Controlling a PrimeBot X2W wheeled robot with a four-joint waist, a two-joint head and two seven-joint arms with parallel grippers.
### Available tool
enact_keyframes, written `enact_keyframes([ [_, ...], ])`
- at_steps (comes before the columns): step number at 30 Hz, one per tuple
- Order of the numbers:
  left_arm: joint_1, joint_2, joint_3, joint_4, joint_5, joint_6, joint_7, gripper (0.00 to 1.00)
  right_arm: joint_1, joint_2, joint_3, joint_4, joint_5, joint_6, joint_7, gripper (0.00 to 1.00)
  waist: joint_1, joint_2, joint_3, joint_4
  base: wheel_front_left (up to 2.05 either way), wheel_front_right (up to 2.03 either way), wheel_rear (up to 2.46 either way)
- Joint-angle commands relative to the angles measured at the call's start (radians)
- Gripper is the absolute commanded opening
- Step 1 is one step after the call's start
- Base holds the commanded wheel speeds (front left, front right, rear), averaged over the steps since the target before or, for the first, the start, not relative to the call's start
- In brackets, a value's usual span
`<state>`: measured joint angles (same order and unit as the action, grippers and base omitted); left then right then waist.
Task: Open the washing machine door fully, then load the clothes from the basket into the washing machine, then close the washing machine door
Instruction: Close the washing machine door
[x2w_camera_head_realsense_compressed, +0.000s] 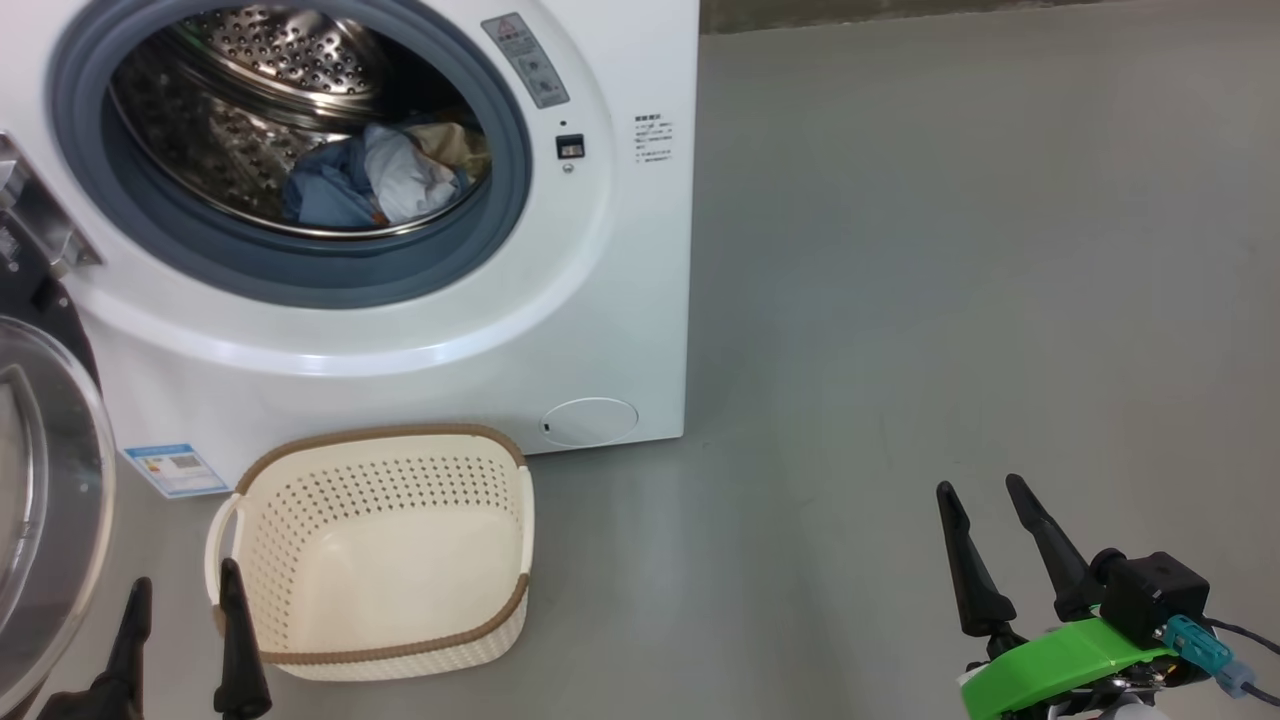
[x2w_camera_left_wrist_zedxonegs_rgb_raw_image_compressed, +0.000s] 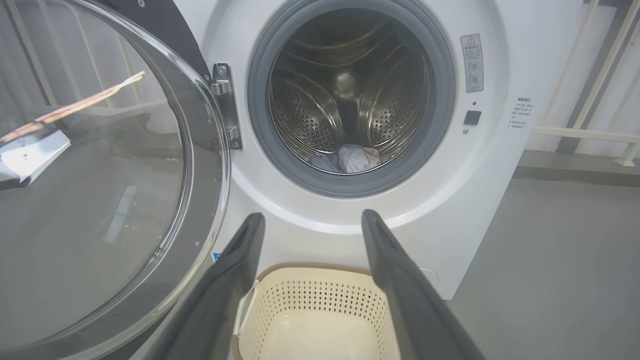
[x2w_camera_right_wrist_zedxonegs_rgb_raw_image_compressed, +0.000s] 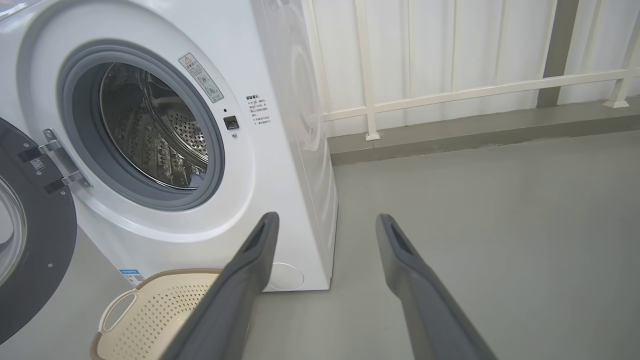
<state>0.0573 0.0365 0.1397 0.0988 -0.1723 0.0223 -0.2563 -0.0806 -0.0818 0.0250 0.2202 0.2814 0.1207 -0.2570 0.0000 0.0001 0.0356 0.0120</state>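
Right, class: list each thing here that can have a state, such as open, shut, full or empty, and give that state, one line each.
washing machine door: open wide.
drum: loaded.
clothes: lying inside the drum.
basket: empty, upright on the floor.
round lower flap: shut.
left gripper: fingers apart, holding nothing.
right gripper: fingers apart, holding nothing.

A utility-style laundry corner, more a test space than a home: a big white front-loading washing machine (x2w_camera_head_realsense_compressed: 610, 300) stands on a smooth grey poured floor (x2w_camera_head_realsense_compressed: 950, 250), backed by white panelled walling (x2w_camera_right_wrist_zedxonegs_rgb_raw_image_compressed: 425, 35) and a cream metal railing (x2w_camera_right_wrist_zedxonegs_rgb_raw_image_compressed: 475, 92).
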Motion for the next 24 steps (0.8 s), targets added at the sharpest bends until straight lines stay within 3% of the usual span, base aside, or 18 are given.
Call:
enact_keyframes([
  [1, -0.018, 0.014, 0.029, -0.023, 0.010, 0.009, -0.006, 1.00, -0.008, -0.003, 0.025, -0.024, -0.011, 0.010, -0.005, 1.00, 0.0000, -0.0001, 0.000, 0.005, 0.00, 0.00, 0.00],
  [24, -0.006, 0.014, 0.046, -0.021, 0.019, 0.045, -0.006, 1.00, -0.005, -0.006, 0.030, -0.026, -0.011, 0.010, -0.005, 1.00, 0.0000, -0.0001, 0.001, 0.210, 0.00, 0.00, 0.00],
])
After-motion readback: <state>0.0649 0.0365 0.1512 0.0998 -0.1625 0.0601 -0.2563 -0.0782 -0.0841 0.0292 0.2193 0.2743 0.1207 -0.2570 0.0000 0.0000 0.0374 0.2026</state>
